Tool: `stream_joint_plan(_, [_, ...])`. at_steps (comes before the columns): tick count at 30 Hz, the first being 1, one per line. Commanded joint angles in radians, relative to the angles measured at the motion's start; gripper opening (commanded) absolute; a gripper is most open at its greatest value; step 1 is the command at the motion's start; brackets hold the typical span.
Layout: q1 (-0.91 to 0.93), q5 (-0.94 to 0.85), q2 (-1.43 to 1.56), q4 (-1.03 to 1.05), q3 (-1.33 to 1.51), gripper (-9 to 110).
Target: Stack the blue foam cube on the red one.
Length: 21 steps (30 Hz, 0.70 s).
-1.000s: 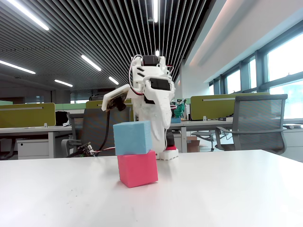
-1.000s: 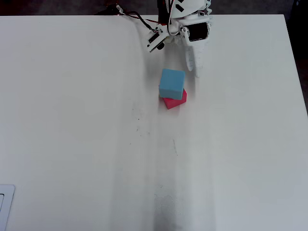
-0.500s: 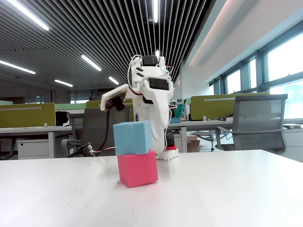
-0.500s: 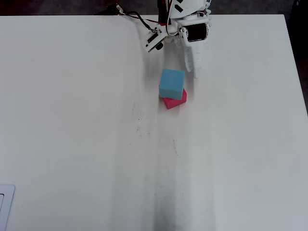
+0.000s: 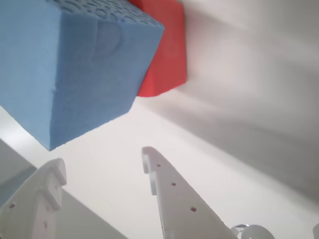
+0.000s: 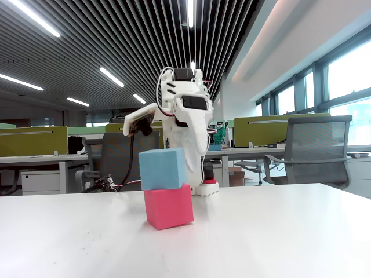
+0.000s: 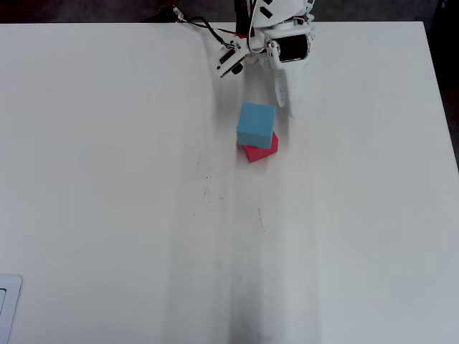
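Your gripper (image 5: 102, 167) was spread apart with nothing between the fingers. The blue foam cube (image 5: 70, 64) sat just ahead of the fingertips, not touching them, resting on the red one (image 5: 164, 50), slightly offset per the overhead view (image 7: 256, 123)
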Motion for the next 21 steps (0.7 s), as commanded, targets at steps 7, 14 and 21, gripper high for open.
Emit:
stream_joint_plan(7, [0.031,0.006,0.002,-0.028,0.002,19])
stream_joint_plan(14, [0.026,0.02,0.002,-0.049,-0.057,17])
stream_joint_plan(21, [-0.009,0.04,0.002,-0.043,-0.077,17])
